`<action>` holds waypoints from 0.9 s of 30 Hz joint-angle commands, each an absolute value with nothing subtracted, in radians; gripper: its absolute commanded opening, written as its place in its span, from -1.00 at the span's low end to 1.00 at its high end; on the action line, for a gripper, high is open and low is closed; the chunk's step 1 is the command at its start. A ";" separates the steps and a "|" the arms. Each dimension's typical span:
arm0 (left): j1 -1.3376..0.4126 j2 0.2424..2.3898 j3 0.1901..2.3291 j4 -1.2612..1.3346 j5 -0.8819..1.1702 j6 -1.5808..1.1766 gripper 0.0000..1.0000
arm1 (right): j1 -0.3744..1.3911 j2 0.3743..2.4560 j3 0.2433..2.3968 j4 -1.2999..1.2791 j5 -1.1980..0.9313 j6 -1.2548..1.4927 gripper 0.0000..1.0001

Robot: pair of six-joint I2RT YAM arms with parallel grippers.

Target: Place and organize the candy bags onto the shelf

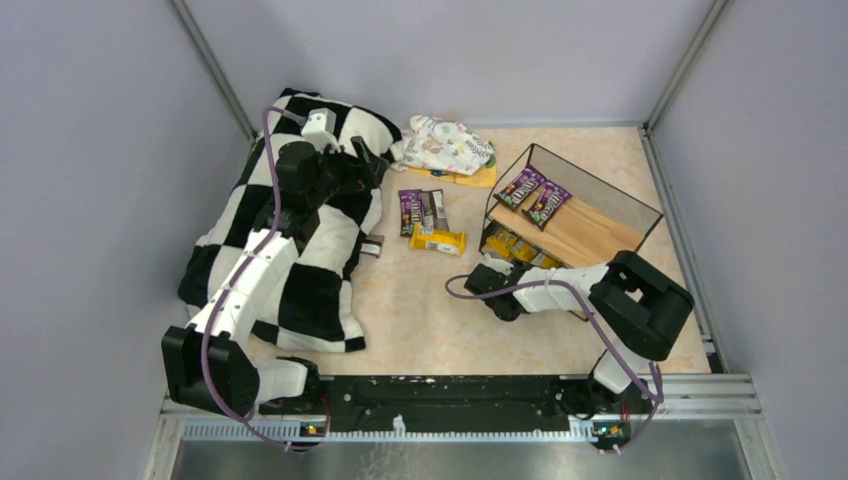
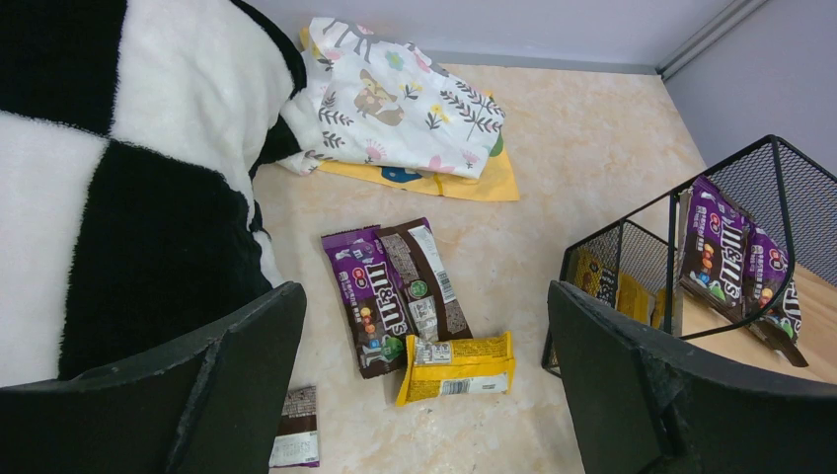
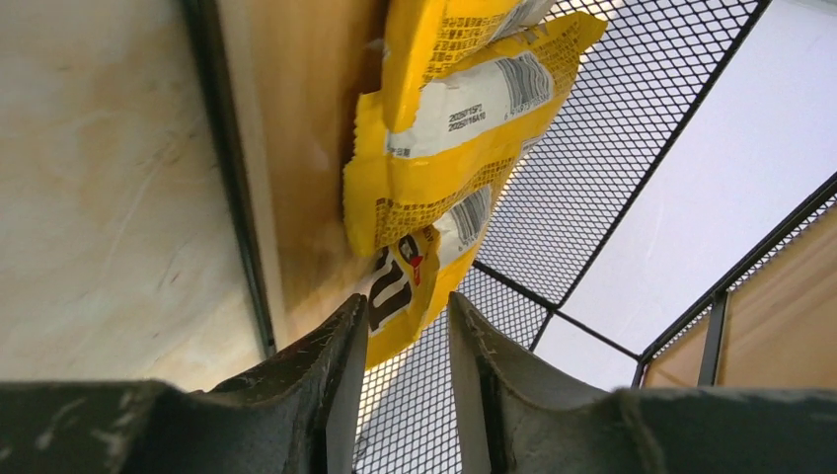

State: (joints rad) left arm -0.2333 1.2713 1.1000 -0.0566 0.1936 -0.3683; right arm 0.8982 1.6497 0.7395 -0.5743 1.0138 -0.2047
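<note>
The shelf [image 1: 585, 235] stands at the right, two purple candy bags [image 1: 535, 195] on its top board and yellow candy bags [image 1: 515, 248] on its lower board. My right gripper [image 1: 487, 272] is at the lower board's front. In the right wrist view it [image 3: 407, 306] is narrowly open, with the corner of a yellow bag [image 3: 444, 168] between its tips. A purple bag [image 2: 370, 296], a brown bag [image 2: 429, 276] and a yellow bag [image 2: 459, 367] lie together on the table, and a small dark bag [image 2: 296, 430] lies by the blanket. My left gripper [image 2: 426, 296] hangs wide open and empty above them.
The black-and-white checkered blanket [image 1: 300, 250] covers the left of the table under my left arm. A floral cloth bundle [image 1: 448, 143] lies on a yellow sheet [image 1: 470, 178] at the back. Grey walls enclose the table.
</note>
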 commanded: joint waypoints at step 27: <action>-0.230 1.273 1.144 -0.025 0.204 -0.373 0.96 | 0.915 1.562 0.728 -0.572 0.867 -0.216 -0.58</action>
State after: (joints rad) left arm -0.2333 1.2720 1.1000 -0.0566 0.1974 -0.3691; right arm 0.9176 1.5688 0.7185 -0.5697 0.9318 -0.2096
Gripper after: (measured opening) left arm 0.985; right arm 0.218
